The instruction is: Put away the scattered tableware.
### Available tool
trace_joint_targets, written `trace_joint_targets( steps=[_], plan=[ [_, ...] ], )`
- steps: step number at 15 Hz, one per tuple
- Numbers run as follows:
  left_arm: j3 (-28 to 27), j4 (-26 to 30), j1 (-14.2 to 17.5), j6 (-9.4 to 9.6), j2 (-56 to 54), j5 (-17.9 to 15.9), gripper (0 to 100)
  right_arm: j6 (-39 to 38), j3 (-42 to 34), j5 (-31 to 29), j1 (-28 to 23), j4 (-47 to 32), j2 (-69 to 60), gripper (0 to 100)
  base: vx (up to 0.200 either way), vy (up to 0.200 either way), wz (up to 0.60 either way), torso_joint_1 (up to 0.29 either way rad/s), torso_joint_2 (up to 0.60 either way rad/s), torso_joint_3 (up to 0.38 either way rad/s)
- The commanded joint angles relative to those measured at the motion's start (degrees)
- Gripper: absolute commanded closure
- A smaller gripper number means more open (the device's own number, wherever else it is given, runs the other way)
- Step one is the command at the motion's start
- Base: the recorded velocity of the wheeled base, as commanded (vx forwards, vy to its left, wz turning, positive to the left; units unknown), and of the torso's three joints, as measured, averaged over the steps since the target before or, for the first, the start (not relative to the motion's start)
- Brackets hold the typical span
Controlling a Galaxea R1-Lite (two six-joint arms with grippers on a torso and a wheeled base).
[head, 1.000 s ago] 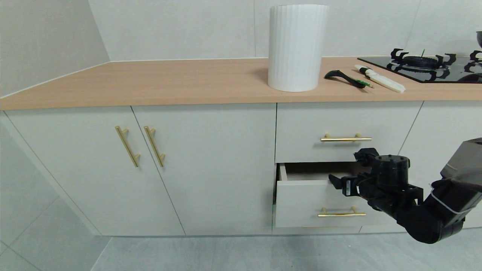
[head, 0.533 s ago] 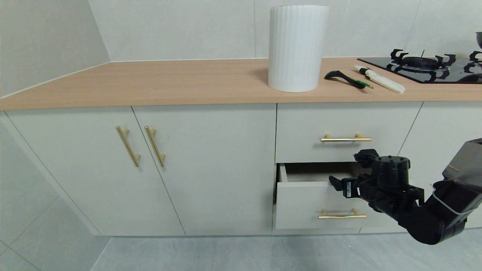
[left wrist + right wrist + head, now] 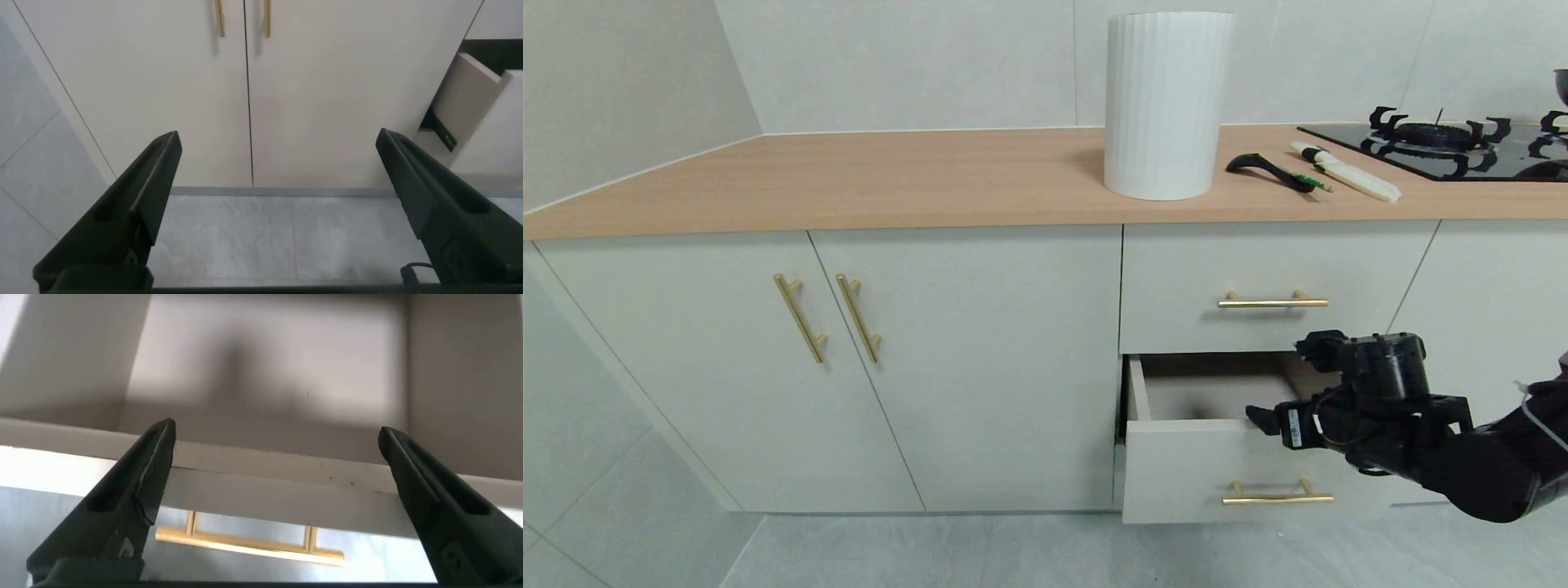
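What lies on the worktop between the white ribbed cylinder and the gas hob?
In the head view, two utensils lie between the white ribbed cylinder and the gas hob: a black spoon and a long white utensil.

1 worktop (image 3: 890, 180) | 1 canister (image 3: 1166, 106) | 1 spoon (image 3: 1267, 171) | 1 white utensil (image 3: 1347, 174) | 1 hob (image 3: 1437, 151) | 2 drawers (image 3: 1258, 261) (image 3: 1176, 465) | 2 doors (image 3: 678, 367) (image 3: 980, 359) | 4 handles (image 3: 799, 318) (image 3: 858, 317) (image 3: 1272, 302) (image 3: 1278, 496) | 2 hands (image 3: 276, 143) (image 3: 276, 429)

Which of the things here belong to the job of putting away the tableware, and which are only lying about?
Job: black spoon, white utensil, open drawer, right gripper.
Lying about: white canister, stove, cupboard doors, upper drawer.
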State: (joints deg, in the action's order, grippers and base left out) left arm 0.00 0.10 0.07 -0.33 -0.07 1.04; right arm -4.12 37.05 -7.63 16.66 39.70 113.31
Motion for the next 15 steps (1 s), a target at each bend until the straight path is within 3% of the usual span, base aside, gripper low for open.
trace_joint_targets(
  steps=[1, 12, 15],
  plan=[
    [0.0, 0.0, 0.0, -0.02, 0.1, 0.0, 0, 0.3, 0.0, 0.7, 2.0, -4.1, -4.5, 0, 0.0, 0.0, 0.0, 0.0, 0.0, 0.0],
    [0.0, 0.0, 0.0, -0.02, 0.1, 0.0, 0, 8.5, 0.3, 2.4, 8.9, -34.9, -16.5, 0, 0.0, 0.0, 0.0, 0.0, 0.0, 0.0],
    [0.0, 0.0, 0.0, -0.02, 0.1, 0.0, 0, 10.4, 0.3, 2.4, 9.8, -39.5, -17.4, 0, 0.0, 0.0, 0.0, 0.0, 0.0, 0.0]
  ],
)
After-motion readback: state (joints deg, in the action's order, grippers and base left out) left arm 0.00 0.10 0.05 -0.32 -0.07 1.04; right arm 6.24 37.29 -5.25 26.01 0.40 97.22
